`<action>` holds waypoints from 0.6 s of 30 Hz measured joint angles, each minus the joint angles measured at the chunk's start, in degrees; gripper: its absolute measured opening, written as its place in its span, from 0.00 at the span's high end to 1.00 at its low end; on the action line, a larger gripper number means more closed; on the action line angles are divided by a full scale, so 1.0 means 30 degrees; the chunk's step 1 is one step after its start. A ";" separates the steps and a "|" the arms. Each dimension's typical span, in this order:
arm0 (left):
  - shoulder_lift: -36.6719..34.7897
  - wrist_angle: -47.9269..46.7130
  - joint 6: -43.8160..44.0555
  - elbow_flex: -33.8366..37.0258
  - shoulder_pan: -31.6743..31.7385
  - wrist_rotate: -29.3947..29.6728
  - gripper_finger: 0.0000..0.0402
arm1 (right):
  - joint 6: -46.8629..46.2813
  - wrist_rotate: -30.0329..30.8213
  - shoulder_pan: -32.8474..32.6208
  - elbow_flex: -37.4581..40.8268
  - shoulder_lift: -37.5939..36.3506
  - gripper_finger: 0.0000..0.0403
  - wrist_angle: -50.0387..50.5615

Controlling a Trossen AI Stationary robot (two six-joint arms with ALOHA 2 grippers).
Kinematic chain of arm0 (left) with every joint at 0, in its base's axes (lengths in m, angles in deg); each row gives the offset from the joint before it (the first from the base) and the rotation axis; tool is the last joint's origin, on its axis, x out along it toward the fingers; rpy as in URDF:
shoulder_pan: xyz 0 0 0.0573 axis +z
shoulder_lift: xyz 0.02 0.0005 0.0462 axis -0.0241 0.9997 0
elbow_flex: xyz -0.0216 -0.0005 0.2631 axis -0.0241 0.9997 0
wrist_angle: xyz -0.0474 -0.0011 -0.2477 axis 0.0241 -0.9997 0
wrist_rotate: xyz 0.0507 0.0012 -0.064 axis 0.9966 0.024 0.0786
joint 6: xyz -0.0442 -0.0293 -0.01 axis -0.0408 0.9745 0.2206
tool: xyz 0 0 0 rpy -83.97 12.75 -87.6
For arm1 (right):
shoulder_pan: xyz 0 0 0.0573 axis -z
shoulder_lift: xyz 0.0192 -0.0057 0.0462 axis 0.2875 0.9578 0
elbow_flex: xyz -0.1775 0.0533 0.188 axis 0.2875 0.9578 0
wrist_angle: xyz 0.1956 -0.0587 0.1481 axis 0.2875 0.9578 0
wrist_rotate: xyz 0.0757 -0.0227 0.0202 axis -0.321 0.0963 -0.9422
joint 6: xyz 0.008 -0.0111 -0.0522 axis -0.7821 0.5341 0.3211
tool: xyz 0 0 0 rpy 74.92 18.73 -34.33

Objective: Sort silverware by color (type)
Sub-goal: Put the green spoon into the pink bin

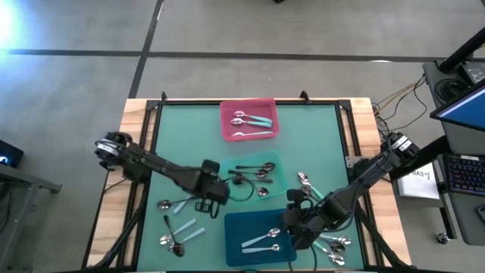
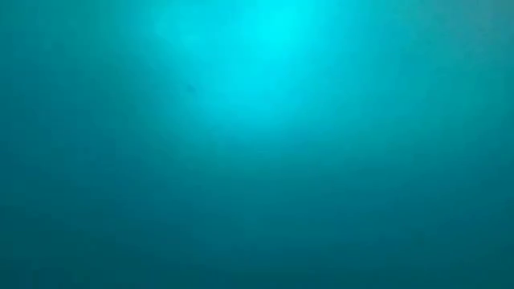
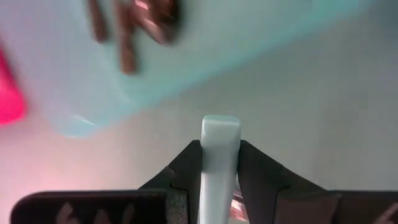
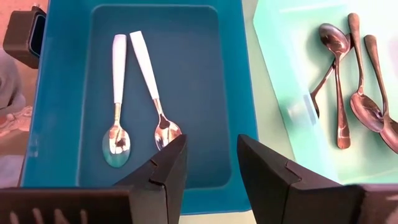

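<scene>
Left gripper (image 3: 221, 163) clamps a pale-blue-handled spoon (image 3: 220, 140) just beside the mint rectangular tray (image 1: 255, 176).
Judged step: carrying it to the pink rectangular tray, where teal-handled utensils lie; next comes a move across and release. Right gripper (image 4: 211, 163) hovers above the dark-teal tray, fingers apart and empty.

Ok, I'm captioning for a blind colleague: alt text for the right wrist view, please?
The right gripper hangs open and empty over a dark teal tray holding two pale-handled spoons. Beside it, a mint tray holds several dark spoons.
</scene>
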 joint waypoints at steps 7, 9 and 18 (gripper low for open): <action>0.0000 0.0219 -0.3662 -0.2506 0.3474 0.1303 0.83 | 0.0377 -0.0001 0.0119 0.0000 -0.0164 0.67 0.0039; 0.0000 0.0543 -0.5152 -0.3369 0.4667 0.1449 0.83 | 0.0678 -0.0001 0.0176 0.0000 -0.0218 0.67 0.0073; 0.0408 0.5247 -1.0698 -0.6562 1.0372 -0.0917 0.83 | 0.1472 0.0679 0.0943 0.0000 -0.0321 0.67 0.1430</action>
